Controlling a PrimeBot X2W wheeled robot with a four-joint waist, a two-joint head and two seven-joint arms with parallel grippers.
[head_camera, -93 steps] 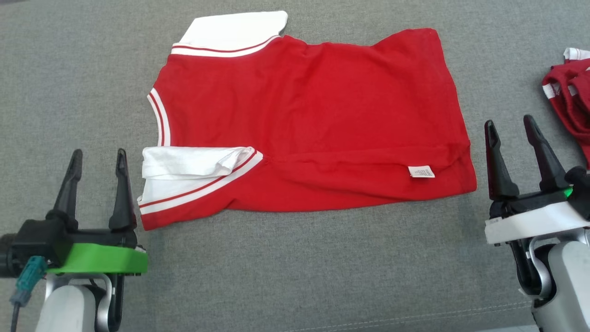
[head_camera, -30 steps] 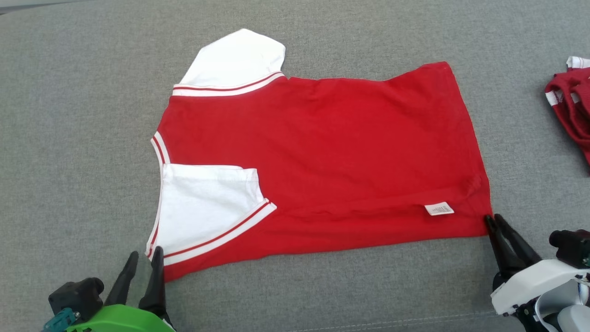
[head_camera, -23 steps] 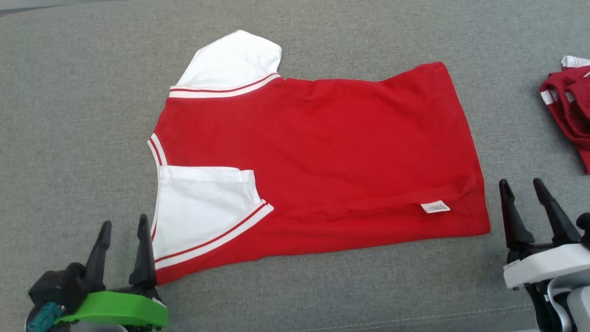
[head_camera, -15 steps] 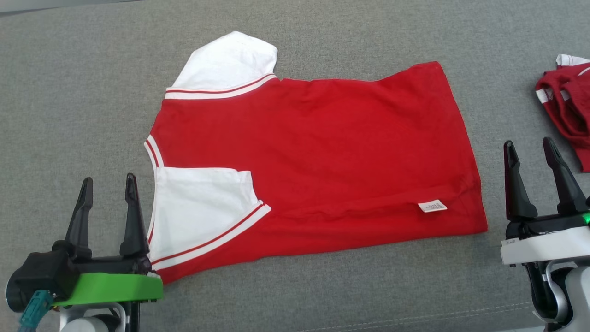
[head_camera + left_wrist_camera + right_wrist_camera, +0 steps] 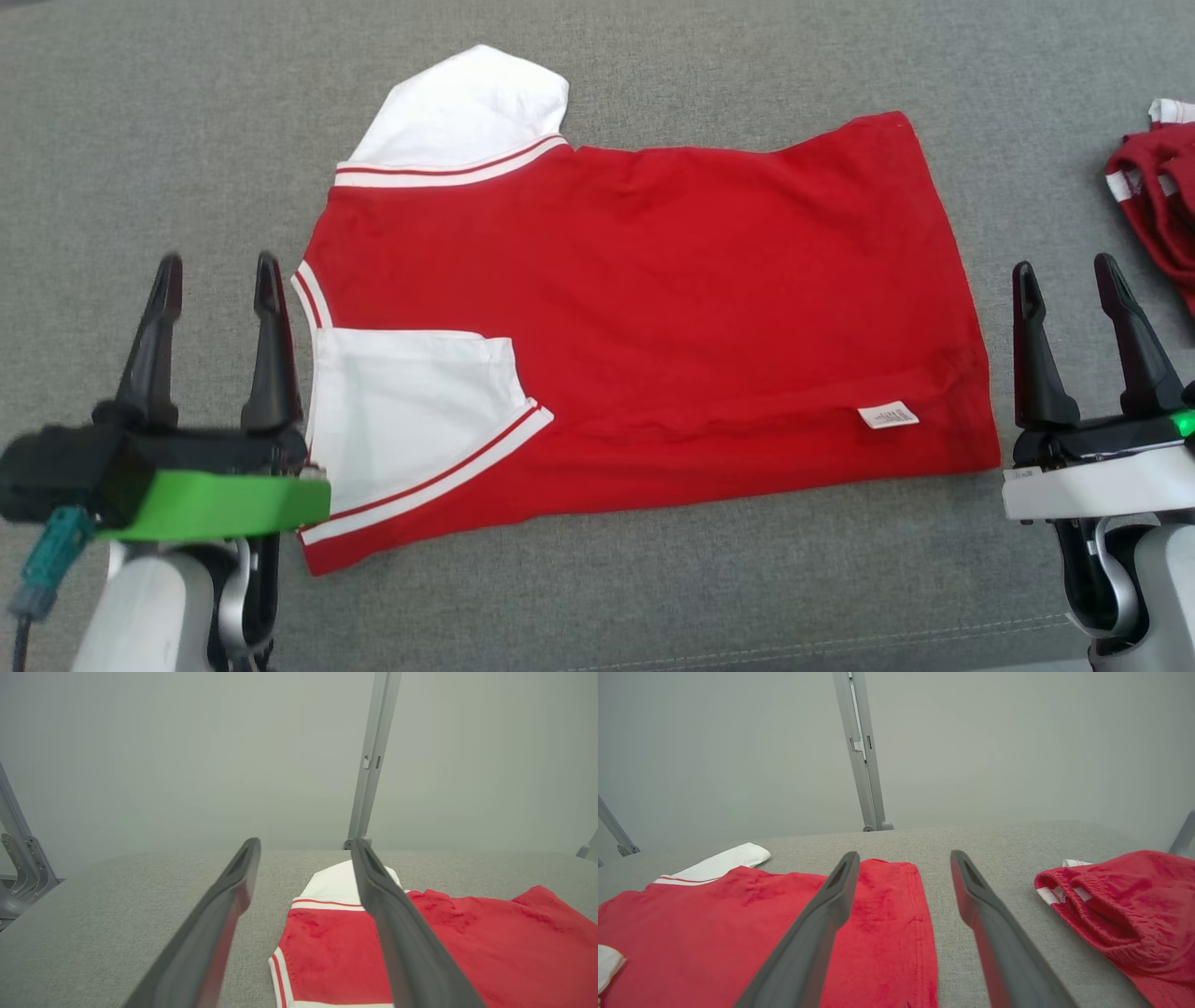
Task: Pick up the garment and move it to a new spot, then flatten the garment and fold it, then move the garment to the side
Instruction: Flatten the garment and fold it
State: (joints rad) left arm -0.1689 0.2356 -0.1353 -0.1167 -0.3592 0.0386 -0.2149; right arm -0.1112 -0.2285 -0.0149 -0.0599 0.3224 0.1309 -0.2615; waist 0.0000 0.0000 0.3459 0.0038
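Head view: my left gripper (image 5: 219, 266) is spread wide and empty, just beside the neckline end of the garment (image 5: 653, 308). My right gripper (image 5: 1065, 271) is equally wide and empty, just beside the hem. Both arms rise from the bottom corners, fingers pointing away from me. The garment lies flat on the grey upholstery (image 5: 140, 140). Left wrist view adds a metal post (image 5: 373, 760) behind. Right wrist view shows a bunched red cloth (image 5: 1120, 905) right of my fingers.
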